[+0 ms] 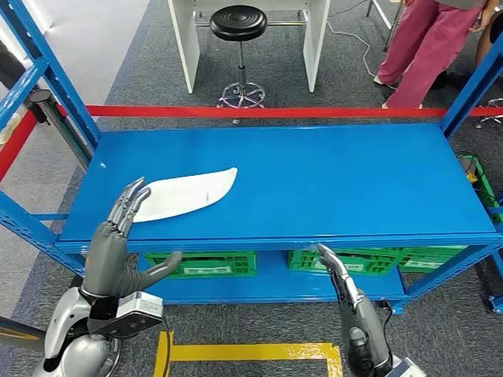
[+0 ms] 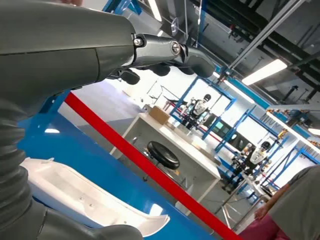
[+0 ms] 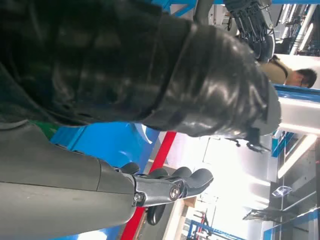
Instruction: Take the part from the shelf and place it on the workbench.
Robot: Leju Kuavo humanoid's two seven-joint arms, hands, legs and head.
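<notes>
The blue shelf point(image 1: 332, 181) runs wide across the room, its front lip just ahead of the robot and its back edge under a red barrier tape point(image 1: 267, 112). The white part point(image 1: 187, 193) lies flat on the top deck toward nine o'clock, a long curved sliver with its pointed tip aimed at two o'clock; everything from the middle of the deck out to three o'clock is bare blue surface. Blue uprights point(image 1: 56, 78) stand at the corners.

The left hand point(image 1: 115, 239) hovers at about eight o'clock, over the front lip, fingers close together and thumb thrown out sideways, holding nothing; its fingertips sit just beside the near end of the part, and from the head view I cannot say if they touch it. The right hand point(image 1: 344, 287) hangs lower at five o'clock, in front of the shelf edge, fingers straight and together, nothing in it.

On the lower deck sit green crates point(image 1: 204, 263) in a row; pale labels show on their fronts but are too small to read, and what they hold is hidden.

Beyond the tape at twelve o'clock stand a black stool point(image 1: 239, 23) and a white table point(image 1: 189, 39); a person in pink trousers point(image 1: 424, 43) stands at two o'clock. A yellow floor marking point(image 1: 249, 353) lies at six.
</notes>
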